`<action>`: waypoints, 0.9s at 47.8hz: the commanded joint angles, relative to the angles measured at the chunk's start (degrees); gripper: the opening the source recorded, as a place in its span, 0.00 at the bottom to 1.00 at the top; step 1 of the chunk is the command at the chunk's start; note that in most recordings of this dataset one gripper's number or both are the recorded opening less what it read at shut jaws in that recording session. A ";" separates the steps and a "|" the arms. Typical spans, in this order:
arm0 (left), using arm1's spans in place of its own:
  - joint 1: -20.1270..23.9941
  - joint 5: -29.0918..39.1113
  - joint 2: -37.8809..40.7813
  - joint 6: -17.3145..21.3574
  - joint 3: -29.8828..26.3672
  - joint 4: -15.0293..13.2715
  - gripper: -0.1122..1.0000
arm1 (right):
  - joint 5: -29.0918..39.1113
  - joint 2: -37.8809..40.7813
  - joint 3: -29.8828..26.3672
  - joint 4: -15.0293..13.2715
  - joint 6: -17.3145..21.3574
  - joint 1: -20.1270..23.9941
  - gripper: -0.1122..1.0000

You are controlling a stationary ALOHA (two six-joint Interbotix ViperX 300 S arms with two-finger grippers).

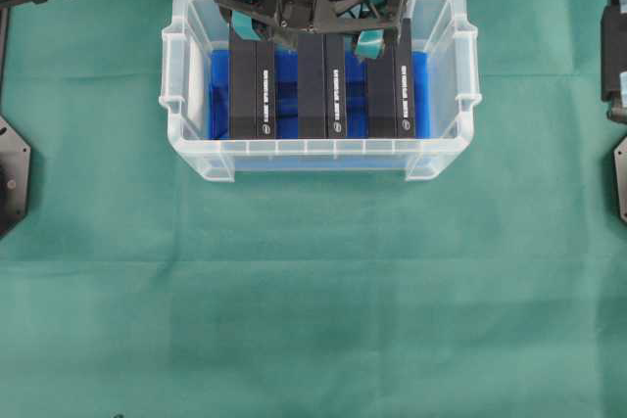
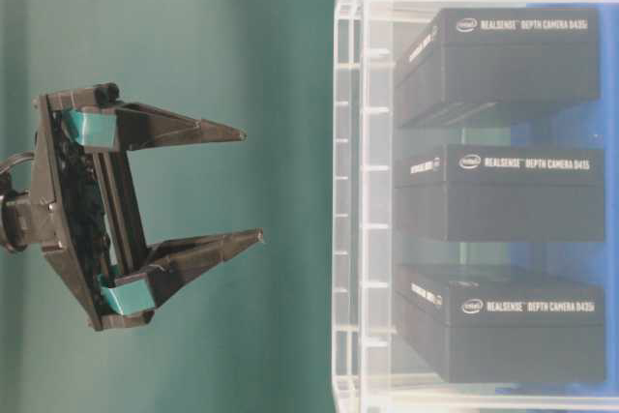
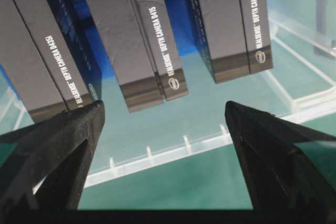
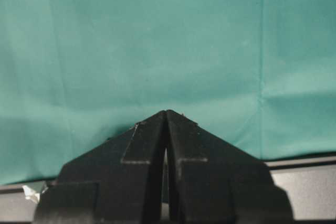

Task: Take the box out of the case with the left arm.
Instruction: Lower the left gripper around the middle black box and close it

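Three boxes (image 1: 321, 85) in the case (image 1: 192, 22).
Each reads "RealSense Depth Camera D435"; left pincer (image 1: 306, 31) gapes wide above them, holding nothing; right pincer (image 4: 166, 116) closed, empty.

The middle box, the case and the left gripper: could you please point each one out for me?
middle box (image 1: 321, 85): overhead view, on its dark top face.
case (image 1: 323, 150): overhead view, on its clear near rim.
left gripper (image 2: 250, 183): table-level view, midway between its open fingertips.
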 commanded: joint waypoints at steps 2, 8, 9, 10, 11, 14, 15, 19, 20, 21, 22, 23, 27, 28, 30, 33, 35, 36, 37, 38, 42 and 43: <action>-0.09 -0.97 -0.79 -0.09 -0.18 0.00 0.96 | 0.00 -0.18 -0.97 -0.18 0.18 0.00 0.10; -0.09 -3.78 -0.62 -0.09 1.23 0.00 0.96 | 0.09 -0.18 -0.97 -0.18 0.18 -0.09 0.10; -0.09 -4.22 -0.62 -0.09 1.49 0.00 0.96 | 0.09 -0.18 -0.97 -0.09 0.18 -0.09 0.10; -0.18 -4.66 -0.62 -0.09 1.85 -0.09 0.96 | 0.09 -0.26 -1.05 -0.18 0.18 -0.09 0.10; -0.18 -4.75 -0.53 0.00 2.20 -0.09 0.96 | 0.00 -0.26 -0.97 -0.18 0.18 -0.09 0.10; -0.09 -5.19 -0.53 -0.09 3.16 -0.09 0.96 | 0.00 -0.26 -0.97 -0.18 0.18 -0.09 0.10; -0.09 -5.19 -0.53 0.00 3.52 -0.09 0.96 | 0.09 -0.35 -0.97 -0.18 0.18 0.00 0.10; -0.09 -5.54 -0.44 -0.09 5.01 0.00 0.96 | 0.00 -0.26 -0.97 -0.18 0.18 -0.09 0.10; -0.09 -5.71 -0.44 -0.09 5.36 -0.09 0.96 | 0.00 -0.35 -0.97 -0.18 0.18 -0.09 0.10; -0.09 -6.06 -0.44 -0.09 5.80 -0.09 0.96 | 0.00 -0.35 -0.97 -0.18 0.18 -0.09 0.10; -0.09 -6.50 -0.53 -0.09 6.06 -0.09 0.96 | 0.00 -0.35 -0.97 -0.18 0.18 -0.09 0.10; -0.09 -6.94 -0.53 -0.09 6.42 0.00 0.96 | 0.09 -0.44 -0.88 -0.18 0.18 -0.09 0.10; 0.00 -9.05 -0.44 -0.18 7.56 -0.09 0.96 | 0.00 -0.44 -0.79 -0.18 0.18 -0.09 0.10; 0.00 -9.58 -0.44 -0.18 8.00 0.00 0.96 | 0.00 -0.53 -0.70 -0.18 0.18 0.00 0.10; 0.00 -10.63 -0.44 -0.26 8.70 0.00 0.96 | 0.00 -0.53 -0.62 -0.18 0.18 -0.09 0.10; 0.00 -11.43 -0.35 -0.44 9.76 -0.09 0.96 | -0.09 -0.62 -0.44 -0.18 0.26 -0.09 0.10; 0.00 -11.87 -0.18 -0.70 10.46 -0.09 0.96 | -0.09 -0.70 -0.35 -0.18 0.26 -0.09 0.10; 0.00 -12.22 -0.18 -0.88 10.99 -0.09 0.96 | -0.09 -0.79 -0.35 -0.18 0.26 -0.09 0.10; 0.00 -12.39 -0.09 -0.97 11.34 -0.09 0.96 | -0.09 -0.79 -0.26 -0.18 0.26 -0.09 0.10; 0.00 -12.66 -0.09 -1.05 11.51 -0.09 0.96 | -0.09 -0.79 -0.26 -0.18 0.26 0.00 0.10; 0.18 -13.62 0.09 -0.97 12.22 0.00 0.96 | -0.18 -0.97 -0.09 -0.18 0.26 0.00 0.10; 0.26 -13.97 0.18 -1.05 12.39 -0.09 0.96 | -0.18 -0.97 0.00 -0.18 0.26 -0.09 0.10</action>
